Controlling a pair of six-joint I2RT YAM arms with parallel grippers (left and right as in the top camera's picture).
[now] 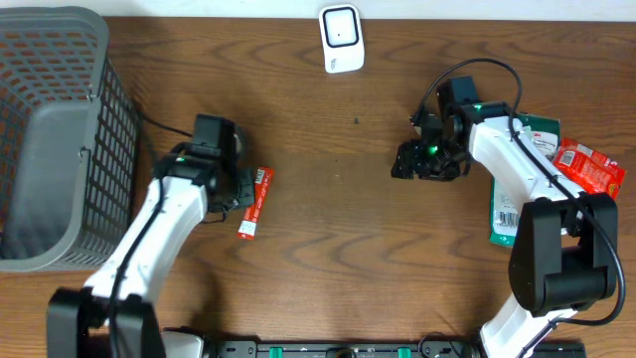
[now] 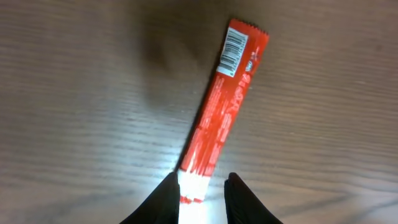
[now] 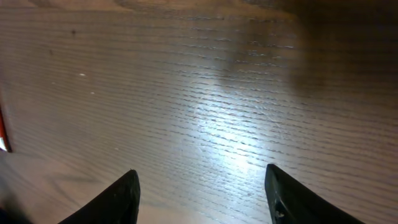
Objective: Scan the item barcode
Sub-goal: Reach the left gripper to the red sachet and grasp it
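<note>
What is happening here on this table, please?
The left arm has its jaws above the near end of a long red packet, which lies flat on the wooden table with its barcode facing up. They do not grip it yet. The right arm hovers over bare table, jaws open and empty. A white scanner stands at the far edge, so nothing is scanned yet.

The red wrapper (image 2: 217,112) has print too blurred to read, its near end lost in glare. Overhead, the right arm (image 1: 507,159) hides part of the green packet (image 1: 500,224).
</note>
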